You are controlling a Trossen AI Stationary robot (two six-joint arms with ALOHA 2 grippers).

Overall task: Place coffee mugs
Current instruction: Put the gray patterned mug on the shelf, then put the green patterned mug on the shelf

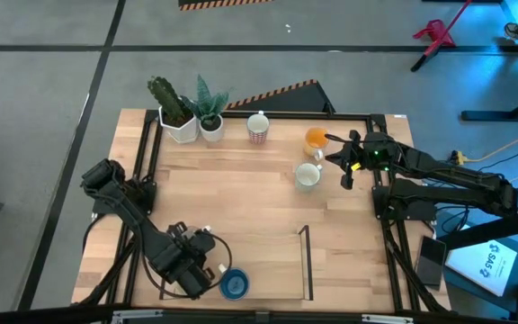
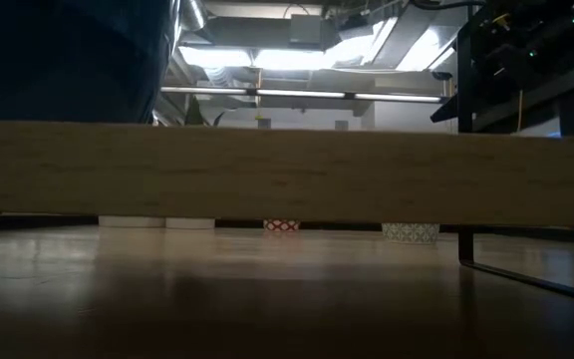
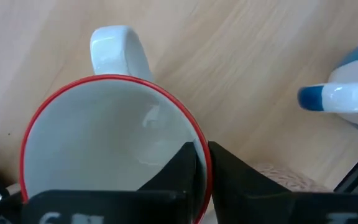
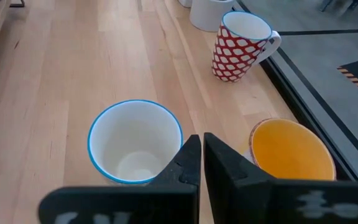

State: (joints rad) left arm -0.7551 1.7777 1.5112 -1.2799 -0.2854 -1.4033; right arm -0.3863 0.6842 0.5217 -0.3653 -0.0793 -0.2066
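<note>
My left gripper (image 3: 202, 180) is near the table's near-left corner, just opening above a white mug with a red rim (image 3: 104, 143). In the high view the gripper (image 1: 196, 256) mostly covers that mug. A blue mug (image 1: 234, 284) stands just to its right, upright on the table. My right gripper (image 4: 201, 158) is shut and hovers at the far right, between a white blue-rimmed mug (image 4: 135, 140) and an orange mug (image 4: 291, 149). A red-dotted white mug (image 1: 257, 128) stands upright by the far edge. My left gripper hovers over the red-rimmed mug's rim (image 3: 199, 146), about a quarter turn round from the handle (image 3: 118, 50). One finger (image 3: 179, 168) is over the cup's opening and the other (image 3: 235, 177) beyond its rim, both still above the mug. The mug is upright; I cannot tell whether it is resting on the table. My right gripper: the finger nearest the blue-rimmed mug overlaps its rim (image 4: 178, 146), and I cannot tell whether they touch.
Two white pots with green plants (image 1: 187, 121) stand at the far-left corner. A thin black L-shaped bar (image 1: 307, 261) lies on the near-right part of the table. Bare wood (image 1: 241, 198) spans the middle. A black frame (image 1: 380, 126) runs along the table's edges.
</note>
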